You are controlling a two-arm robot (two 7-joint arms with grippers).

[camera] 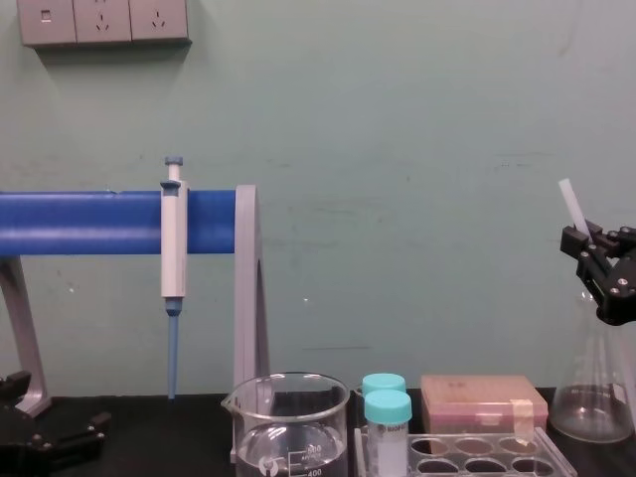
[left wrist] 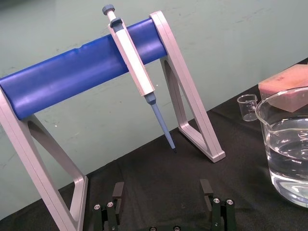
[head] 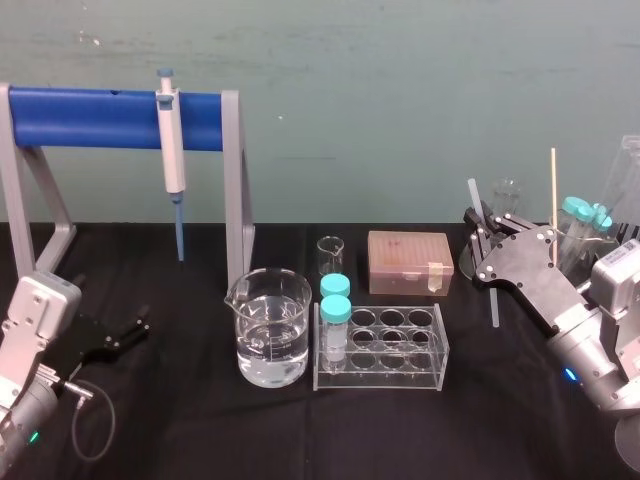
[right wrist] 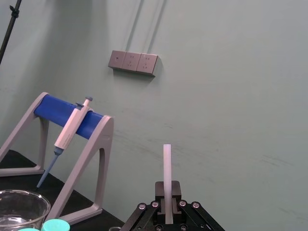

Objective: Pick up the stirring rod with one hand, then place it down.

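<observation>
**Right gripper holds stirring rod aloft over lab table**
The right gripper [head: 483,232], jaws clamped on the slightly tilted stirring rod [right wrist: 167,168], hangs above the table's right side, in front of the conical flask [camera: 594,397]. The pink box [head: 408,262], tube rack [head: 385,350] and water beaker [head: 270,335] sit to its left. The left gripper [left wrist: 162,190] rests empty and spread wide at far left.

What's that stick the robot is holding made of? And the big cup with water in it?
The stirring rod, pinched in the right tool, looks like frosted glass, maybe plastic: milky, smooth, light passes through. The beaker looks like clear glass: see-through, shiny, with printed marks. The left tool idles over the table.
</observation>
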